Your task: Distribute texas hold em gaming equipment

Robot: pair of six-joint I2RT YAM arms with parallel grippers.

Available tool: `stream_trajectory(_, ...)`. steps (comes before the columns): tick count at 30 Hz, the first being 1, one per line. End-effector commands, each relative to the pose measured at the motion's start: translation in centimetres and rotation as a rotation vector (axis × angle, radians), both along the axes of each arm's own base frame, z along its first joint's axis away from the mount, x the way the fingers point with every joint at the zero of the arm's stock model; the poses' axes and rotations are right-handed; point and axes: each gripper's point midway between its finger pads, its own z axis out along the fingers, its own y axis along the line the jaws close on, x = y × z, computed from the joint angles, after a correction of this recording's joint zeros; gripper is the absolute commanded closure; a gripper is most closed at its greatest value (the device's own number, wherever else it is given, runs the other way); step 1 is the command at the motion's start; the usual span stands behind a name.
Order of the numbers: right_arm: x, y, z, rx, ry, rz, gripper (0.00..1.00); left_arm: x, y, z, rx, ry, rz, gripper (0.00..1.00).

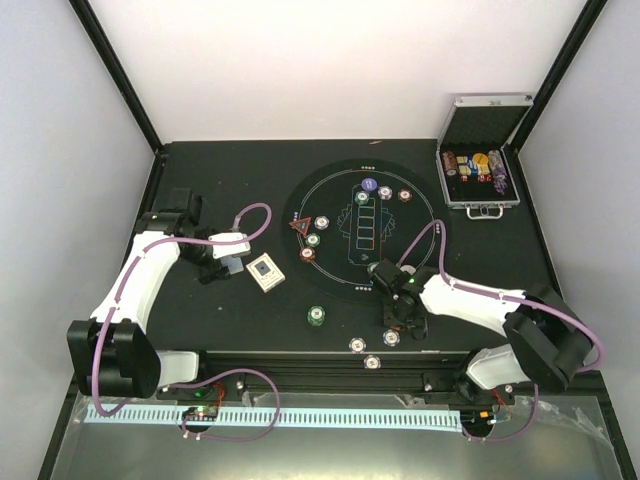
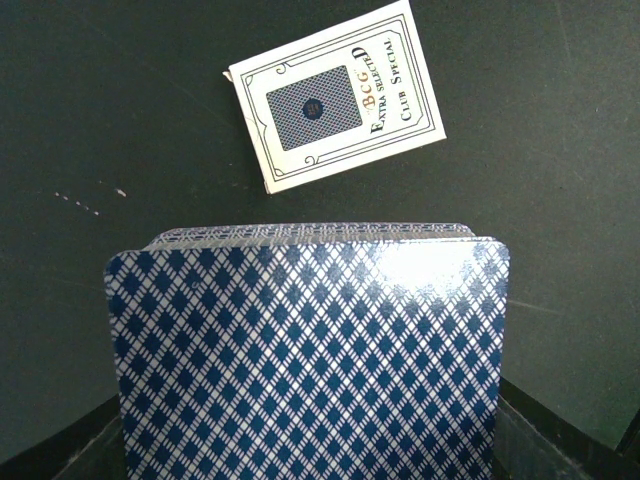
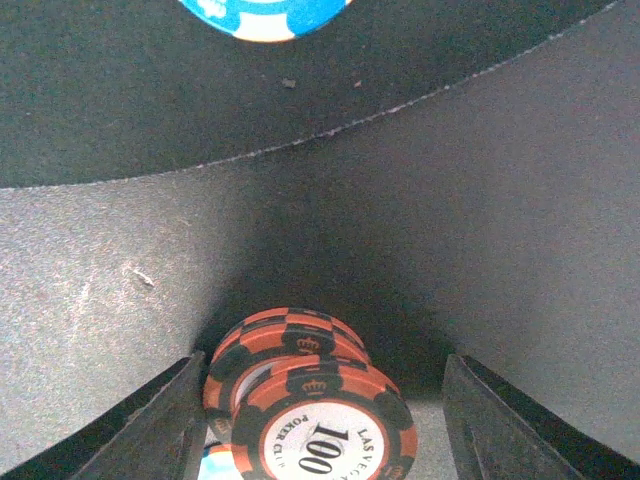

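The left gripper (image 1: pixel 232 256) was clamped on the card deck (image 2: pixel 310 360). Only the left wrist view showed the deck's blue diamond backs, with the lower edge cut off and the card box (image 2: pixel 335 95) at 12 o'clock. Overhead, the deck could not be made out. The right gripper (image 3: pixel 320 400) stood parted around two red-brown chips (image 3: pixel 290 345), with clearance at 3 o'clock. A blue chip (image 3: pixel 265 12) was cropped at 12 o'clock.

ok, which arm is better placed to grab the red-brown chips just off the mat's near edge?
Right. The right gripper straddles the red-brown chips, jaws open either side. The left gripper is shut on the deck, beside the card box.
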Motion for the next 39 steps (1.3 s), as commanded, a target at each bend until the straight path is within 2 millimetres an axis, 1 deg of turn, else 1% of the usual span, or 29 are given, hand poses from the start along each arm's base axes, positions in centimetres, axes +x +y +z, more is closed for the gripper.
stream_trajectory(1,0.3,0.2,0.6,-0.022,-0.017,-0.004,0.36,0.9,-0.1,1.5,-0.014,-0.058,-0.010,0.99)
stream_trajectory(8,0.2,0.3,0.8,-0.056,-0.016,0.016,0.37,0.9,-0.1,1.4,-0.012,-0.060,-0.013,0.99)
stream_trajectory(13,0.0,0.3,0.8,-0.067,-0.013,0.021,0.41,0.9,-0.1,1.4,-0.010,-0.061,-0.013,0.98)
stream_trajectory(18,0.0,0.5,0.7,-0.062,-0.015,0.023,0.50,0.9,0.0,1.4,-0.008,-0.062,-0.012,0.99)
stream_trajectory(23,0.2,0.8,0.8,-0.054,-0.021,0.024,0.57,0.9,0.0,1.6,-0.007,-0.066,-0.013,0.98)
stream_trajectory(27,0.5,0.9,1.2,-0.050,-0.029,0.027,0.64,0.9,0.0,1.7,-0.003,-0.072,-0.014,0.98)
stream_trajectory(30,0.8,1.1,2.2,-0.041,-0.047,0.033,0.68,0.9,0.1,1.7,0.003,-0.072,-0.016,0.98)
stream_trajectory(34,1.7,1.2,4.5,-0.052,-0.089,0.042,0.69,0.9,0.1,1.8,0.001,-0.077,-0.016,0.98)
stream_trajectory(36,2.6,1.4,6.1,-0.052,-0.121,0.046,0.69,0.9,0.1,1.8,0.000,-0.074,-0.017,0.99)
stream_trajectory(39,4.1,1.3,7.6,-0.054,-0.150,0.044,0.69,0.8,0.0,1.8,-0.003,-0.071,-0.017,0.98)
